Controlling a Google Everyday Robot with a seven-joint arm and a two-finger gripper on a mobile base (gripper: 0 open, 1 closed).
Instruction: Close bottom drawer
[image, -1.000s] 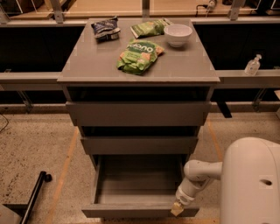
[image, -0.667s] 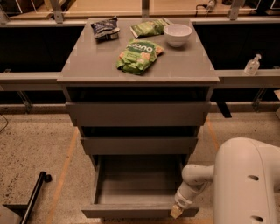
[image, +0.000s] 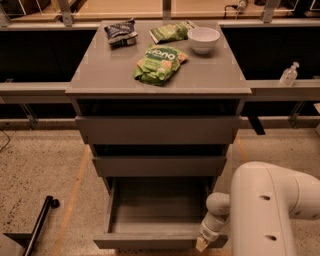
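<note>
One drawer out: bottom drawer (image: 150, 241) low at 6 o'clock, pulled toward camera, front edge running 9 to 3. Gripper (image: 202, 243) down at its 3 o'clock end, seemingly touching the front, cabinet (image: 205, 75) lying toward 12. It is closed.

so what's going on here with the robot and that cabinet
A one-arm robot is working on closing the bottom drawer of a grey cabinet. That drawer is pulled well out toward the camera. The gripper is low down at the right end of the drawer's front panel, apparently placed to push it in, though contact is hard to confirm. A white bowl and snack bags lie on the cabinet's top.
</note>
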